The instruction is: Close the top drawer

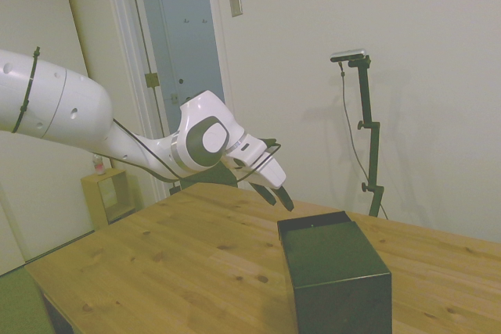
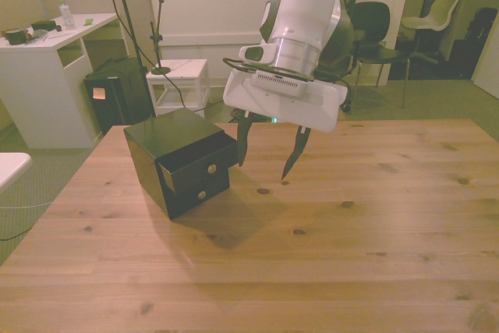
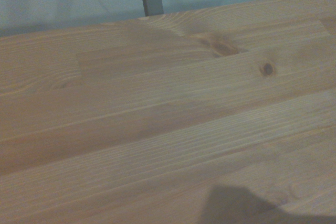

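Nearest the front camera lay bare planks of the wooden worktop (image 2: pixel 327 255), knots scattered across the grain. The wrist view gave a blurred patch of the same boards (image 3: pixel 157 129), with the table's edge and a pole beyond, and a dark shadow at one corner.

Farther in, toward the front view's left, stood the small black cabinet (image 2: pixel 160 134), turned at an angle so one corner faced the camera. Its top drawer (image 2: pixel 199 163) was pulled out a little way — its front stood proud of the lower drawer (image 2: pixel 201 190) beneath it, each carrying a small pale knob. In the side view the cabinet (image 1: pixel 337 275) showed only its plain back and top; the drawer fronts were hidden there.

Just beside the cabinet, toward the front view's right, hung the pincer (image 2: pixel 267 154), released: its two dark fingers spread well apart, tips pointing down and off the wood. The nearer finger (image 2: pixel 242 139) looked close to the drawer's corner, though contact could not be judged. The side view had the pincer (image 1: pixel 278 195) hovering above the worktop (image 1: pixel 156 256) behind the cabinet's far edge — clear of it, nothing held.

Beyond the worktop: a white desk (image 2: pixel 47 76), a low white stand (image 2: pixel 179 83), dark chairs (image 2: pixel 382 25) against the far wall.
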You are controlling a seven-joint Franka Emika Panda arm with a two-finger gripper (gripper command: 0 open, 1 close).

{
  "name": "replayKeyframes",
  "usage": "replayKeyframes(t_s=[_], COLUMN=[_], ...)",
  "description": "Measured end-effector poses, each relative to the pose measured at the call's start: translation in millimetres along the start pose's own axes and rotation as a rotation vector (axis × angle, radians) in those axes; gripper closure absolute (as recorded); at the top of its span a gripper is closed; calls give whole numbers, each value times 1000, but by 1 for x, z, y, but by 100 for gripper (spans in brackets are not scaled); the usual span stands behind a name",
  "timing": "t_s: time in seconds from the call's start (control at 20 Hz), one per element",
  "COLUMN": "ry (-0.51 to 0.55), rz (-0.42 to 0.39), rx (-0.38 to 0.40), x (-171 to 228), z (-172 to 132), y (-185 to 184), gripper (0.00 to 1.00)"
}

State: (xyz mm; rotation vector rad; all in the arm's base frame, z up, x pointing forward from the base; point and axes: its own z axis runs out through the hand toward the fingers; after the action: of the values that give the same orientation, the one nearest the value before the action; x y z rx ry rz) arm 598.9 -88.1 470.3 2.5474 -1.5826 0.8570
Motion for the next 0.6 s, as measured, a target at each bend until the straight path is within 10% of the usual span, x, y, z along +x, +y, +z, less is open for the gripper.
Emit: replayKeyframes(t_s=[0.6], ry=[23], rz=[3], rx=[-2], x=[-3], z=[2], y=[-1], gripper=[100])
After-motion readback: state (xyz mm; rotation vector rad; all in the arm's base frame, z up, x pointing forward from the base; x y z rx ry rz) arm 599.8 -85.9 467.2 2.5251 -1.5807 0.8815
